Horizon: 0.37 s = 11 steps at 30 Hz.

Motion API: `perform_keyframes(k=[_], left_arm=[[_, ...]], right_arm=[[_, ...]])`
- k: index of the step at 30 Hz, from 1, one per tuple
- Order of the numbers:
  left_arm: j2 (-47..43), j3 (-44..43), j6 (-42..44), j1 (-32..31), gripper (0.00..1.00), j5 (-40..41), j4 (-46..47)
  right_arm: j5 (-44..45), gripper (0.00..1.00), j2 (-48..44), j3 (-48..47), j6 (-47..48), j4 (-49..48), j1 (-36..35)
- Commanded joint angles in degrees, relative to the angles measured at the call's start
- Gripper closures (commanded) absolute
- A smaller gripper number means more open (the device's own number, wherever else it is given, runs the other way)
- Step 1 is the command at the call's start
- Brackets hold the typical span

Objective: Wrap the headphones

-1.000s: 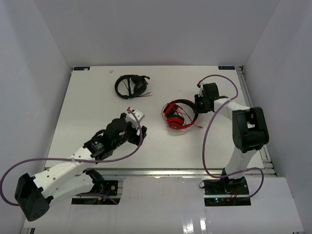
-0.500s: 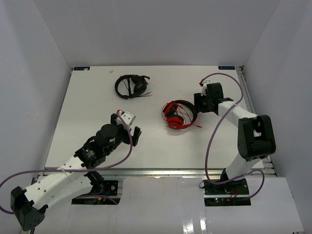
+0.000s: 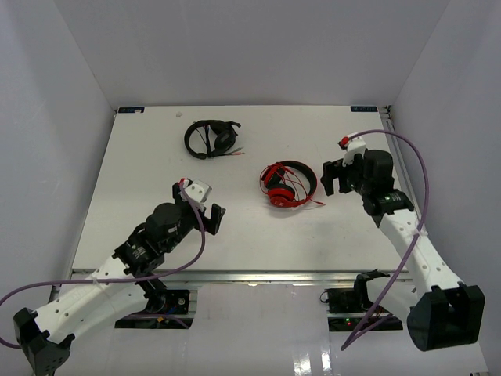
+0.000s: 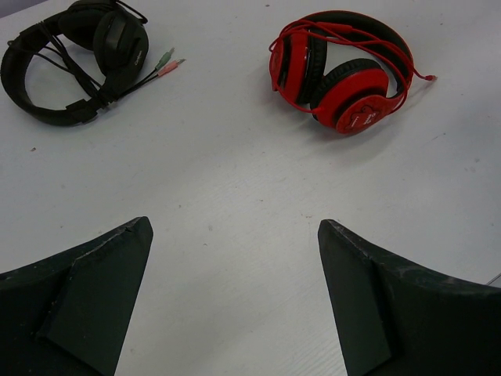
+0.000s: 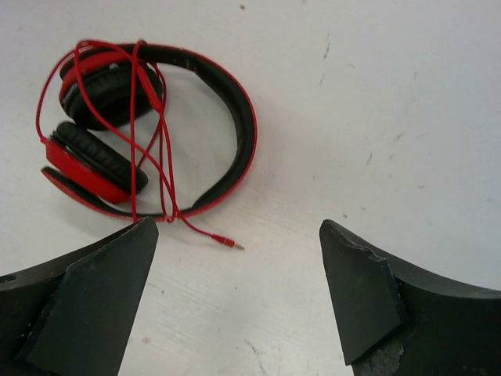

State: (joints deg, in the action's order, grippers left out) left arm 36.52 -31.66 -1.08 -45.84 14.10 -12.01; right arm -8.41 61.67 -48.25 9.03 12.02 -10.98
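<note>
The red headphones (image 3: 286, 186) lie folded on the white table, right of centre, with the thin red cable looped several times around the band and earcups. They show in the left wrist view (image 4: 344, 74) and in the right wrist view (image 5: 117, 133). The cable's plug end (image 5: 225, 242) lies loose on the table beside the band. My right gripper (image 3: 335, 178) is open and empty, just right of the headphones. My left gripper (image 3: 210, 213) is open and empty, to their lower left and well apart.
Black headphones (image 3: 210, 139) with a dark cable and coloured plugs lie at the back of the table; they also show in the left wrist view (image 4: 74, 59). White walls enclose the table on three sides.
</note>
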Motion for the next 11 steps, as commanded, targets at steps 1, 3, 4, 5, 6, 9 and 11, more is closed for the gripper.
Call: perform_keyframes(k=[1,3,4,5,6,9,11], left_arm=[[-0.9,-0.1,-0.1,0.2,0.02,-0.6,0.2],[-0.8,-0.1,-0.1,0.3,0.02,-0.5,0.1],[-0.8,-0.1,-0.1,0.3,0.02,-0.5,0.1],[-0.8,-0.2,-0.1,0.3,0.02,-0.4,0.1],[-0.8,-0.2,-0.1,0.2,0.02,-0.2,0.0],[-0.7,-0.2,0.0,0.2,0.02,-0.2,-0.1],[-0.7,-0.2,0.0,0.2,0.02,-0.1,-0.2]], right_arm=[[3.9,0.10,-7.5,7.0,-1.3,-1.5,0.1],[5.0,0.10,-10.4,8.1,-3.0,-1.8,0.1],[5.6,0.10,-11.9,8.6,-4.0,-1.9,0.1],[6.2,0.10,-13.4,9.1,-4.9,-2.0,0.2],[6.5,0.10,-14.1,9.4,-5.6,-1.9,0.2],[6.6,0.10,-15.3,10.0,-7.1,-1.9,1.0],[6.1,0.10,-15.3,10.1,-7.6,-2.1,1.4]])
